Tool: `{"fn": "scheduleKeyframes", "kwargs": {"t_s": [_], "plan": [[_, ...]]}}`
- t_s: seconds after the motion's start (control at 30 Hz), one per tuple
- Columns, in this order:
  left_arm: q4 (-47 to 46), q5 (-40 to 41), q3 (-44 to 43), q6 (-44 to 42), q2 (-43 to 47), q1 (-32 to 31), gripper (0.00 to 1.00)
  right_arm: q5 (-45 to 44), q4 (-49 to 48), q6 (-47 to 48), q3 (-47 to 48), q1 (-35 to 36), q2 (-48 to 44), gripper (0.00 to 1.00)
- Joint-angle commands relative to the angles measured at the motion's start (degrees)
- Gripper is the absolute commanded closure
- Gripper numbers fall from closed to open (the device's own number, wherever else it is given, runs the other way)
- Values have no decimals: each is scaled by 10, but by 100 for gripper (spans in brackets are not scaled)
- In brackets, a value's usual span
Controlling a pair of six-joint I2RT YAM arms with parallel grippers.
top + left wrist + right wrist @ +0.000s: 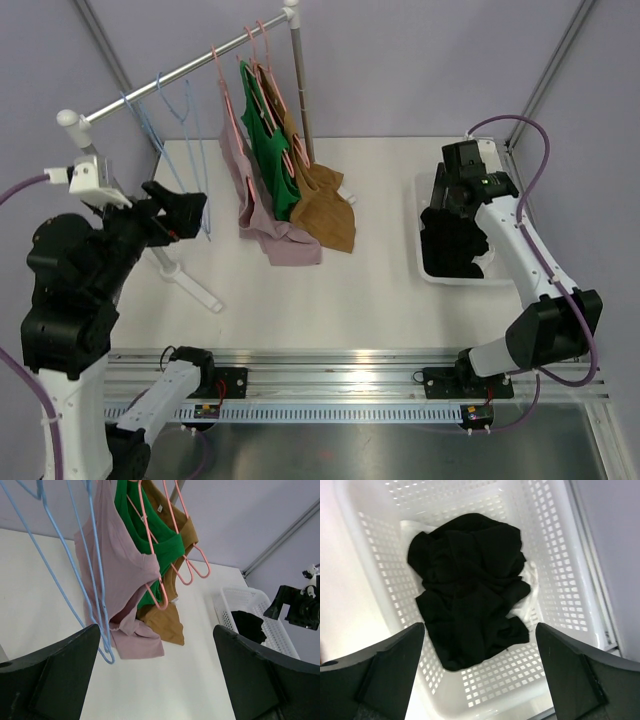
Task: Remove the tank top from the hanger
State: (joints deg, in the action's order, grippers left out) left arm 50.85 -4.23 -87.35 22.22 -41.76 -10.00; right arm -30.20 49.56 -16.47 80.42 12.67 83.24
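The left gripper (188, 212) is hovering at the left of the overhead view, its jaws spread wide and gripping nothing, right beside the empty blue hangers (95, 590). The mauve tank top (117, 575) is hanging on its pink hanger (150, 545) just beyond them, its hem pooling on the tabletop (360, 290). Reaching in, a finger is likely risking a snag on blue wire. Tugging the mauve cloth could be dragging the green tank top (160, 545) and brown tank top (165, 625) pressed against it, or unhooking hangers from the rail (190, 68). The right gripper (480, 630), jaws wide and empty, is hanging over the black garment (470, 585) in the white basket (560, 580) at right. Bare tabletop is lying open at lower centre, while the rail is closing off the upper left.
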Motion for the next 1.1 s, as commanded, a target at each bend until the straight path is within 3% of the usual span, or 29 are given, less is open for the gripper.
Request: {"fn": "scheduleKeyframes", "kwargs": {"t_s": [0.0, 0.13, 0.27, 0.47, 0.67, 0.7, 0.97, 1.0, 1.03, 1.07], "plan": [[30, 18, -73, -13, -91, 2, 1, 42, -13, -15, 28, -1, -44, 1], [44, 69, -141, -13, -170, -18, 1, 132, -66, -10, -22, -2, -113, 0], [84, 211, -243, -27, -294, -118, 1, 231, -90, -13, -52, -2, -173, 1], [99, 286, -332, -24, -392, -143, 1, 318, -112, -24, -84, -2, -208, 2], [63, 310, -337, -38, -453, -143, 13, 348, -114, -23, -97, -2, -215, 4], [59, 307, -341, -43, -462, -140, 20, 352, -115, -23, -98, -2, -217, 5], [77, 321, -411, -50, -558, -129, 37, 377, -126, -23, -109, -1, -222, 8], [77, 324, -416, -50, -563, -128, 42, 377, -125, -23, -109, -2, -222, 8], [79, 326, -419, -49, -566, -126, 53, 378, -126, -23, -109, -1, -222, 8], [81, 327, -424, -47, -573, -125, 54, 380, -126, -22, -109, -2, -223, 8]]}}
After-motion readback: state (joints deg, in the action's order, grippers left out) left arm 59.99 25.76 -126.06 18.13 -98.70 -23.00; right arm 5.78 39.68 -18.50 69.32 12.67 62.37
